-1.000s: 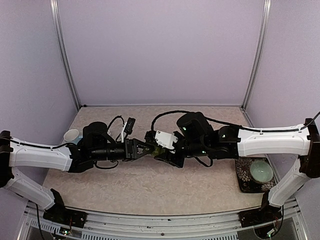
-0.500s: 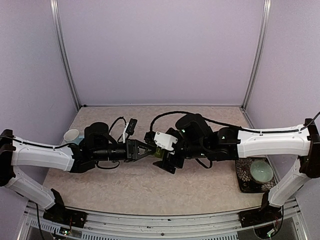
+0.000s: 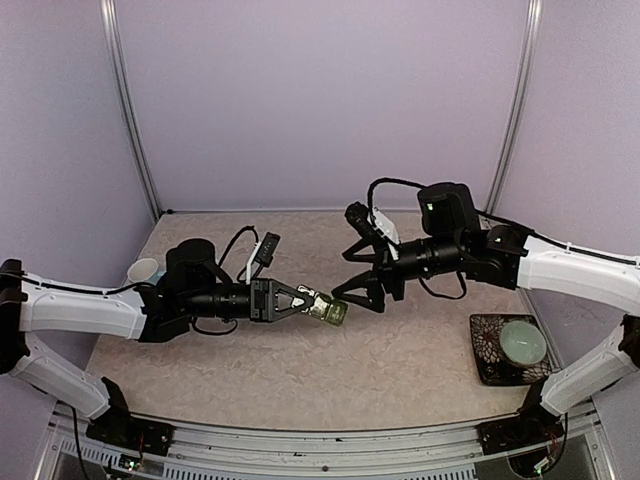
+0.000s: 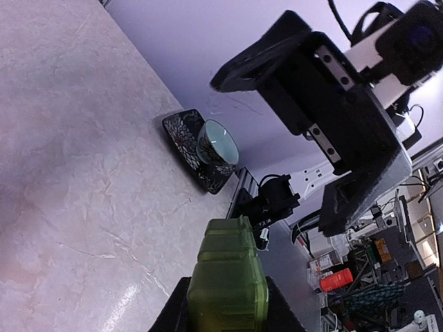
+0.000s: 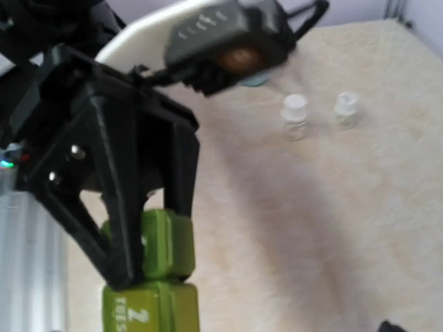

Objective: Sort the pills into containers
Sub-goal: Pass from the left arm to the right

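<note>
My left gripper (image 3: 314, 303) is shut on one end of the containers (image 3: 328, 310), a dark green pill-box strip held level above the table's middle. In the left wrist view the containers (image 4: 228, 277) stick out between my left gripper's (image 4: 225, 319) black fingers. The right wrist view shows the containers (image 5: 152, 283) from the other end, with the left fingers (image 5: 118, 228) clamped on them. My right gripper (image 3: 358, 296) stands open just right of the strip, apart from it, with nothing between its fingers. No pills show.
A pale green bowl (image 3: 523, 342) sits on a dark patterned tray (image 3: 487, 365) at the right. A light blue mug (image 3: 145, 270) stands behind the left arm. Two small white bottles (image 5: 294, 115) (image 5: 345, 109) stand on the table beyond the left gripper.
The right gripper opened, let go of the containers and drew back to the right. The left gripper shut on the containers and now holds them alone.
</note>
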